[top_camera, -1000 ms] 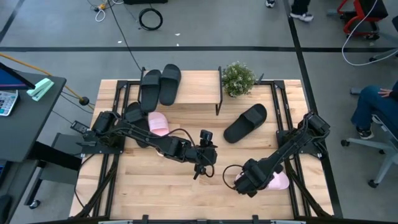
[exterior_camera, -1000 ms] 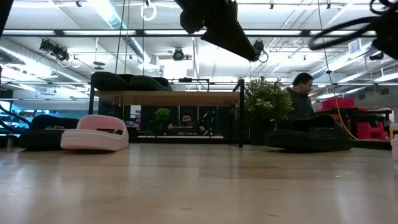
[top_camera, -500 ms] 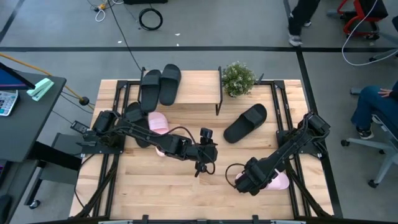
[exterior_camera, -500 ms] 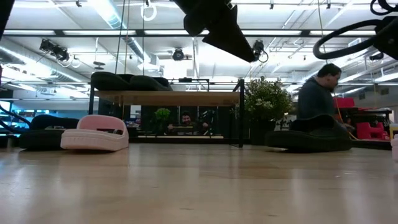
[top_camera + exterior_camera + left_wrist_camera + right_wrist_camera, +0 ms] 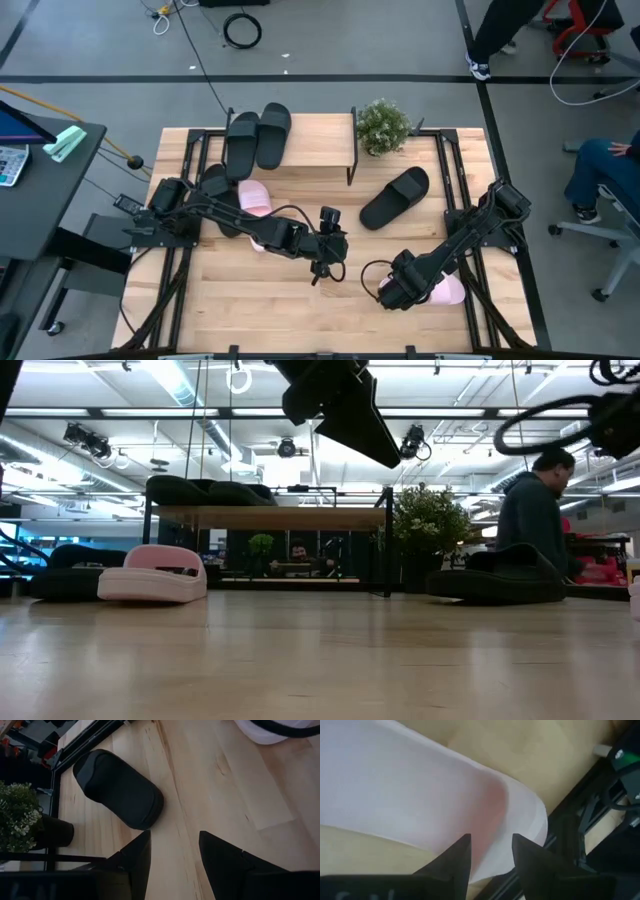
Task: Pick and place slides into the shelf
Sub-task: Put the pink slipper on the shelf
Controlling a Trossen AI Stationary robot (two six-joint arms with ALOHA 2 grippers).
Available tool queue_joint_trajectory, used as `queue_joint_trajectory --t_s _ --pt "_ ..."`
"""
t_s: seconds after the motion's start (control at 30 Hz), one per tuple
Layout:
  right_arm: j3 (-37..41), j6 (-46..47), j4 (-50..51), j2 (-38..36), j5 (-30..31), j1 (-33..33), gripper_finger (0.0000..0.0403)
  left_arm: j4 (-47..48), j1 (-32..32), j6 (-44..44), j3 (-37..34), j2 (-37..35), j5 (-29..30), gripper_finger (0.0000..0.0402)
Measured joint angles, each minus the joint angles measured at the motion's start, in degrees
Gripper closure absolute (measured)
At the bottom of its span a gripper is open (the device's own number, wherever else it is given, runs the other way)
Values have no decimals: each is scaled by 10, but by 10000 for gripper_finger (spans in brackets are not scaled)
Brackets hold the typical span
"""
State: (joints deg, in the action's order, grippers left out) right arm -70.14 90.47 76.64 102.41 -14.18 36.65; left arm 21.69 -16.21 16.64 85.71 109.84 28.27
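The shelf [image 5: 310, 150] stands at the table's far edge with two black slides [image 5: 258, 138] lying on its top board. Left of it, a black slide [image 5: 213, 183] and a pale pink slide [image 5: 255, 197] rest sole-down on the table. Another black slide [image 5: 395, 197] lies right of centre. A second pink slide [image 5: 448, 291] lies near the right edge. My right gripper [image 5: 491, 857] hangs open over it, pointing steeply down. My left gripper [image 5: 175, 855] is open above the table's middle, short of the black slide [image 5: 120, 787]. My right gripper stands open over the pink slide's rounded edge [image 5: 510, 805], coming from above. Whether its fingers [image 5: 457, 860] touch the slide, I cannot tell.
A small potted plant [image 5: 382, 127] stands at the shelf's right end. Black frame rails [image 5: 470, 270] run along the table's right edge, close to the pink slide. Bare wood lies along the near edge [image 5: 300, 320]. A person [image 5: 535, 510] stands beyond the far edge.
Both arms have kept their places. A person beyond the table's far edge has walked toward the right.
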Motion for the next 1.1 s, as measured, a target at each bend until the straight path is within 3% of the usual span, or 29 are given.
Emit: queue_joint_trajectory --t_s 0.17,0.5,0.63,0.83,1.1 --pt "37 2 -8 0 -44 8 254 0 0 0 0 0 0 230" --pt "57 -1 -6 0 -26 14 257 0 7 0 0 0 0 230" --pt "57 -5 3 0 -21 21 287 0 10 0 0 0 0 230" --pt "55 4 14 0 -14 41 383 1 10 24 0 0 0 230" --pt "27 8 17 0 48 64 385 47 9 69 1 0 12 230"
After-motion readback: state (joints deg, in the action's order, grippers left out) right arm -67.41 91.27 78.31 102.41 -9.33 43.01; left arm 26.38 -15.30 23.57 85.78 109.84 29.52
